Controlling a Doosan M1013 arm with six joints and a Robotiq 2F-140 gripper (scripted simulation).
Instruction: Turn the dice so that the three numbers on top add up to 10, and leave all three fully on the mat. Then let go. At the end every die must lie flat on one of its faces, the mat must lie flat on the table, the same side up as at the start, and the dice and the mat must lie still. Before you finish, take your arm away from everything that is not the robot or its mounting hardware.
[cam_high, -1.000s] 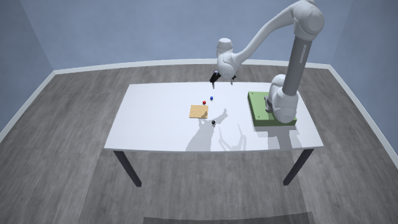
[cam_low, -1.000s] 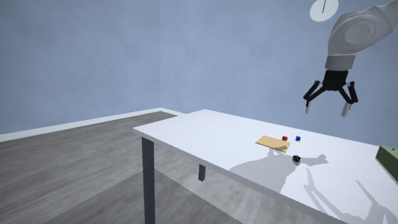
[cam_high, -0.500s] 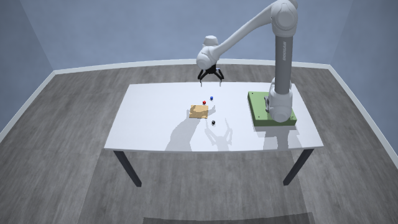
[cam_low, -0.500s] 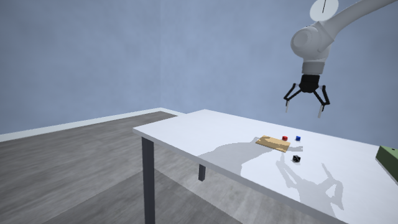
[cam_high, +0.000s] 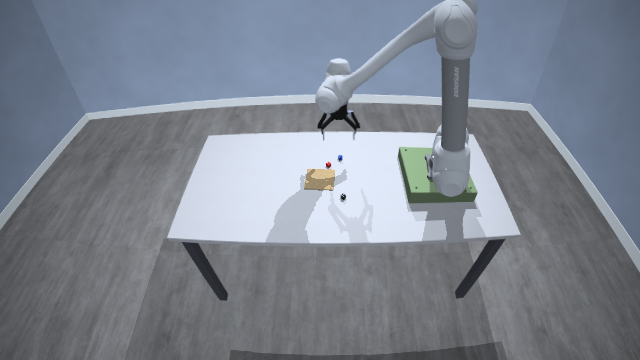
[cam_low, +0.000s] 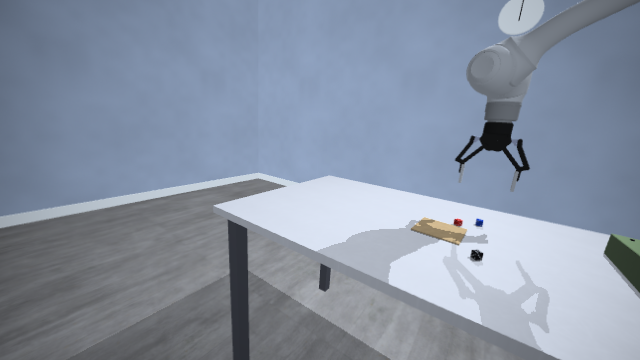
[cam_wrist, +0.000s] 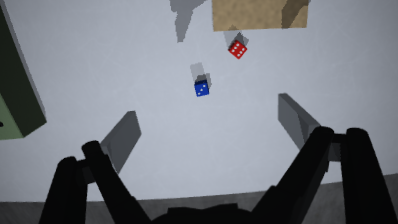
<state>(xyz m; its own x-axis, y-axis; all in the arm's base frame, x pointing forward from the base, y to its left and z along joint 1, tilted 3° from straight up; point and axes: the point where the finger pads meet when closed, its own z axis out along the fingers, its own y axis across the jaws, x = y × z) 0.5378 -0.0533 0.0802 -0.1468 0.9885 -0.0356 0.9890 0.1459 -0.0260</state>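
Note:
A tan mat (cam_high: 320, 179) (cam_low: 439, 229) (cam_wrist: 257, 14) lies flat on the white table (cam_high: 250, 190). A red die (cam_high: 328, 164) (cam_low: 457, 222) (cam_wrist: 237, 49) sits on the table just off the mat's far edge. A blue die (cam_high: 340, 157) (cam_low: 479, 222) (cam_wrist: 201, 88) sits on the table a little beyond it. A black die (cam_high: 343, 197) (cam_low: 476, 255) lies on the table off the mat's near right corner, out of the wrist view. My gripper (cam_high: 339, 134) (cam_low: 486, 181) (cam_wrist: 206, 115) is open and empty, high above the table beyond the blue die.
The arm's green base plate (cam_high: 415, 182) (cam_low: 622, 252) (cam_wrist: 17, 107) stands at the table's right side. The table's far edge shows below the fingers in the wrist view.

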